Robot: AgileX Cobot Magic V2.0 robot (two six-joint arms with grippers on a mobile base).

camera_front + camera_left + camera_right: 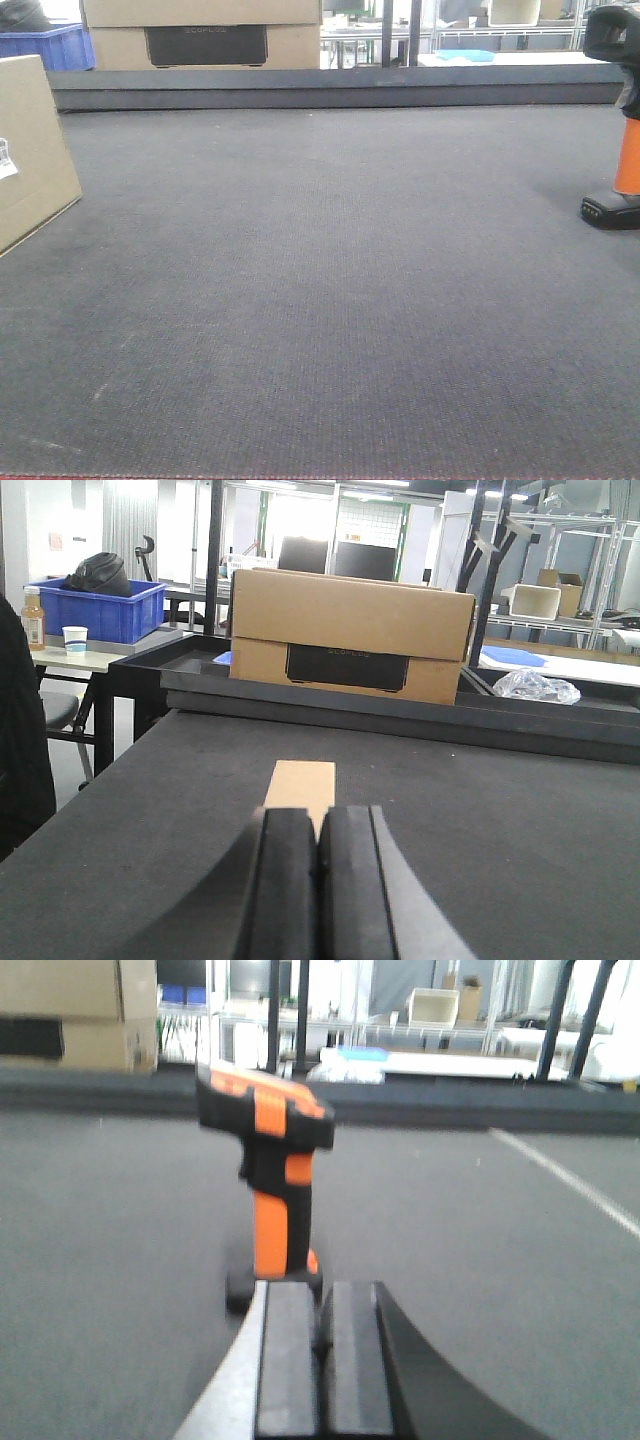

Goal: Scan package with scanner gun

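Observation:
The package, a plain tan box with a small white label, stands at the left edge of the dark mat in the front view. In the left wrist view it lies straight ahead of my left gripper, which is shut and empty, a short way behind it. The scanner gun, black head and orange handle on a black base, stands upright at the right edge. In the right wrist view it stands just ahead of my right gripper, which is shut and empty. Neither gripper shows in the front view.
A wider carton with a dark panel sits beyond the raised black rail at the mat's far edge. A blue bin and shelving stand behind. A white line crosses the mat at right.

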